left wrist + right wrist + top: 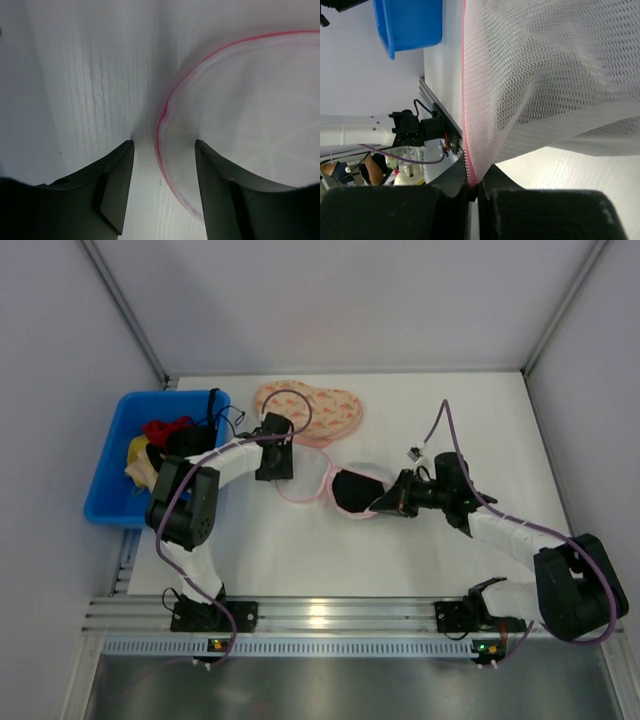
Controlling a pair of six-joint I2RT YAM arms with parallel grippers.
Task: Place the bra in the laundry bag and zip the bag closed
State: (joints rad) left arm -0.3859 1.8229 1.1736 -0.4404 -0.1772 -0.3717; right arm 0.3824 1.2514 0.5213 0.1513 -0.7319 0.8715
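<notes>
The laundry bag (305, 478), white mesh with a pink zip rim, lies opened flat mid-table. The black bra (353, 490) fills its right half as a dark oval. My right gripper (387, 503) is shut on the bag's right edge; in the right wrist view the pink zip rim (466, 125) is pinched between the fingertips (472, 184) and the mesh (545, 75) rises from them. My left gripper (274, 465) stands at the bag's left edge, open, and its fingers (117, 185) straddle the pink rim (159, 145) without touching it.
A peach-pink heart-shaped cloth (310, 410) lies just behind the bag. A blue bin (110, 465) with several garments sits at the far left, beside the left arm. The aluminium rail (320, 615) runs along the near edge.
</notes>
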